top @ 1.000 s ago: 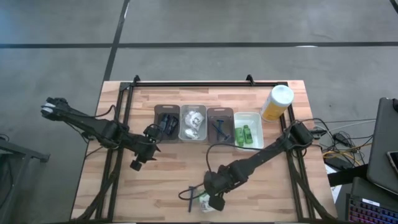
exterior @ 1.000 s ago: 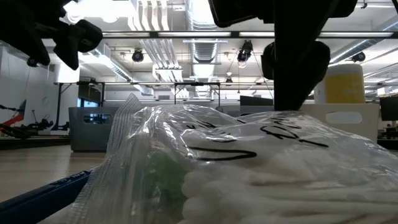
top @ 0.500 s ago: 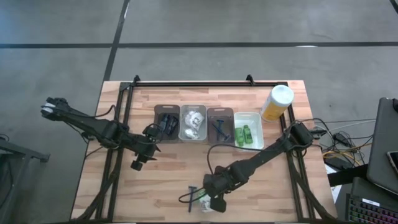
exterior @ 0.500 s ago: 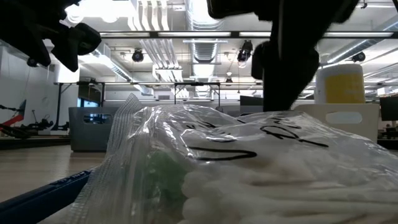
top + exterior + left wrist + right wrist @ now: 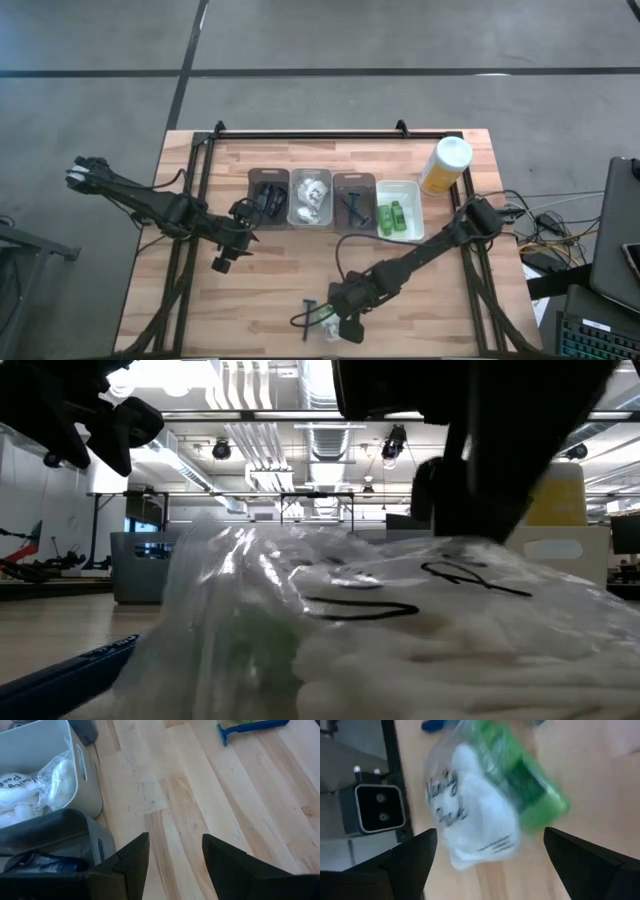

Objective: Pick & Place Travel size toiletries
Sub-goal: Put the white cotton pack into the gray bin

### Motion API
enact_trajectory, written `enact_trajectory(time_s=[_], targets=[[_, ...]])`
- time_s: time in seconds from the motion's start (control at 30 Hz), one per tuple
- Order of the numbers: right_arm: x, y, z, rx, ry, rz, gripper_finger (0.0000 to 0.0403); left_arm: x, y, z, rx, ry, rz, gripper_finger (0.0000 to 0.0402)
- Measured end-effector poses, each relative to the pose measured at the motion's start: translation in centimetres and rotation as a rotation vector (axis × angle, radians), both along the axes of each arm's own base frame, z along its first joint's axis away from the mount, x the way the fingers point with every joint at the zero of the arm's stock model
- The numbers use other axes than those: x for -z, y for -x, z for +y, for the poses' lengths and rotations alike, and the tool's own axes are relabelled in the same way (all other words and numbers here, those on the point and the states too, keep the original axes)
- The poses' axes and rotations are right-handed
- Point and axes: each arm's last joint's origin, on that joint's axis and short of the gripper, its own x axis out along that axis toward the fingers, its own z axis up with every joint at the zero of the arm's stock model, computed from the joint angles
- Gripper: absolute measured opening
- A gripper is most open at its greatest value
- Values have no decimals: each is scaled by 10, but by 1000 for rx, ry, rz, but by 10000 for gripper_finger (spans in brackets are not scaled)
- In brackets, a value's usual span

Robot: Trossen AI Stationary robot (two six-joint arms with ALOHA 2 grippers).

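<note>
My white wrinkly packet [image 5: 470, 815], green tube [image 5: 527, 785] and blue razor [image 5: 252, 726] lie together near the table's front edge.

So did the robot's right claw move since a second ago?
Yes. In the high view the right gripper has slid a little toward the table's front edge, above the white packet, with its fingers wide open.

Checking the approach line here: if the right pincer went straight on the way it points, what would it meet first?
Probably the clear packet of white swabs, lying between the open right pincer's fingers beside a green tube; depth is uncertain.
</note>
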Motion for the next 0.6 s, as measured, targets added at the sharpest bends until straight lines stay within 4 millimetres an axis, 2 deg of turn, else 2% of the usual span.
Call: enact_trajectory(time_s=[0.17, 0.6], targets=[[13, -2, 5, -19, -19, 39, 363, 0, 0, 0, -8, 5, 1, 187], [10, -8, 7, 7, -43, 11, 363, 0, 0, 0, -24, 9, -2, 187]])
